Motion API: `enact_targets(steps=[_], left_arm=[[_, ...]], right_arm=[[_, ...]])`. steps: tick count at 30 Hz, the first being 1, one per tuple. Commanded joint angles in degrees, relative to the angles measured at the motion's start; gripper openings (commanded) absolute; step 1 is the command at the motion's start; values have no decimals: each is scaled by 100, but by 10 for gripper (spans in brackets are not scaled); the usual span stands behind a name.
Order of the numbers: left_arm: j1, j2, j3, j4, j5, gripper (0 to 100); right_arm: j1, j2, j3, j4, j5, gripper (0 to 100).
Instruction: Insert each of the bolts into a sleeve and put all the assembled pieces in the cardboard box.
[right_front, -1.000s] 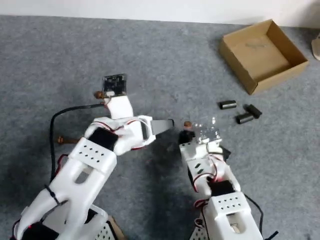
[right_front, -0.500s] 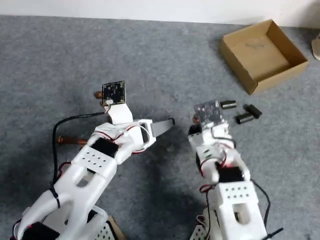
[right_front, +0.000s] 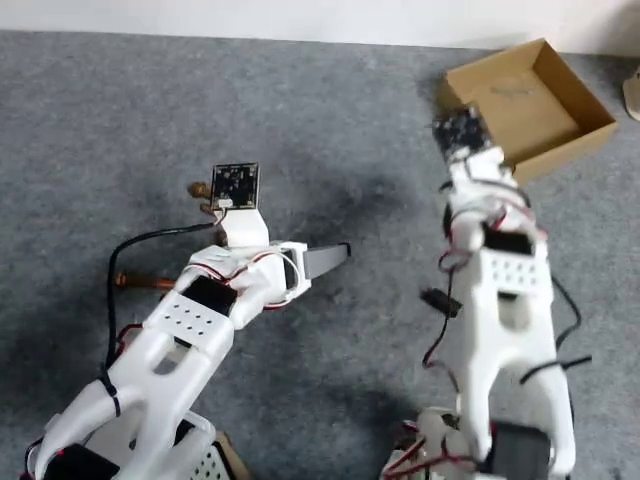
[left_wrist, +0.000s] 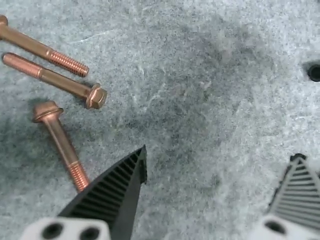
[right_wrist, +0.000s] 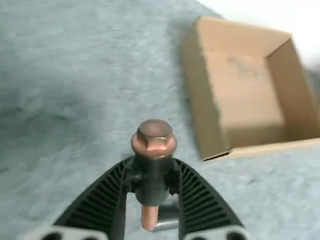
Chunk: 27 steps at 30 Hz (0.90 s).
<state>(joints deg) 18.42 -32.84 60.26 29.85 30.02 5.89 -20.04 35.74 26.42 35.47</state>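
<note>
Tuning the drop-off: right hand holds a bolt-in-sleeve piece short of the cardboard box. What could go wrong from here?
1. The right hand grips the sleeve, not the bolt; tilting over the box could let the bolt slide out.
2. The cardboard box lies ahead of the hand; an early release would likely drop the piece on the carpet.
3. The open left hand hangs close to a loose bolt and might nudge it.

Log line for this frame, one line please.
left hand: open, over carpet by three loose bolts | right hand: shut on sleeved bolt, short of cardboard box | stage: drop into box pending
</note>
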Motion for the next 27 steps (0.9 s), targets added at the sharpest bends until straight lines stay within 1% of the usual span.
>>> enact_targets(steps=[1,7,12,20,25,27], left_arm=[[-48,-13,-13,-105,-44,399],[-48,-4,-13,-105,-44,399],[-40,-4,-13,-105,-44,399],[-40,-4,-13,-105,-44,399],[-31,-4,-4,-105,-44,399],[-31,-4,-4,-105,-44,399]], right_arm=[[180,479,-1130,4,299,5],[259,1578,-2237,4,914,5],[303,2440,-3196,-22,1257,5],[479,3846,-4857,-4,1354,5],[664,4743,-5824,-4,1758,5],[716,5068,-6220,-4,1785,5]])
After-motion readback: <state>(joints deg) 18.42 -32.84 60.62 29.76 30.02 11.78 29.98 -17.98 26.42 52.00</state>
